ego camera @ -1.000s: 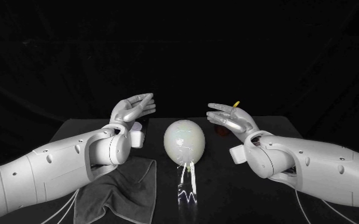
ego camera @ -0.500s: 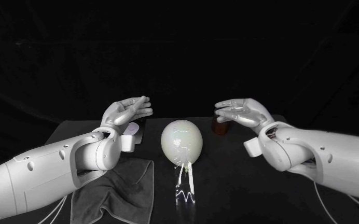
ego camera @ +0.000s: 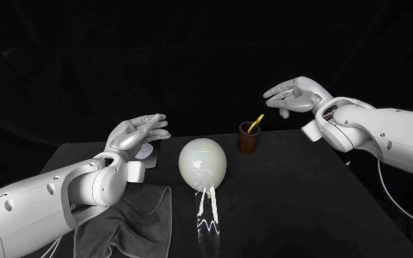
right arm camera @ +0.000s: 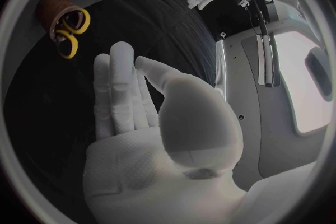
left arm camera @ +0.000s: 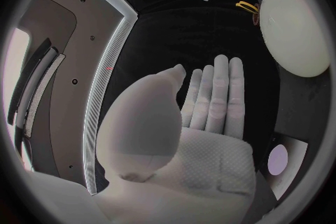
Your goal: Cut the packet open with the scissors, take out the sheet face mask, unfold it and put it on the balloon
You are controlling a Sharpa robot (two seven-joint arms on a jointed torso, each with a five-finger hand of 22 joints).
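Head view: a brown cup (ego camera: 249, 138) holds the yellow-handled scissors (ego camera: 255, 123), just behind and to the right of the balloon (ego camera: 202, 163), which stands mid-surface (ego camera: 292, 198). The packet (ego camera: 146, 150) lies left of the balloon, with a grey cloth (ego camera: 120, 222) nearer the robot. The left robot hand (ego camera: 138, 132) hovers by the packet. The right robot hand (ego camera: 294, 97) is raised, up and to the right of the cup. Both are partly closed and empty.

Left wrist view: the fingers lie flat and close together, and the packet lies on the surface.

Right wrist view: the scissors' loops stick out of the cup.

balloon (ego camera: 202, 163): smooth, glossy | towel (ego camera: 120, 228): grey matt cloth | tabletop (ego camera: 292, 198): black, matt | cup (ego camera: 247, 141): brown, matt | scissors (ego camera: 255, 123): yellow plastic-looking handles
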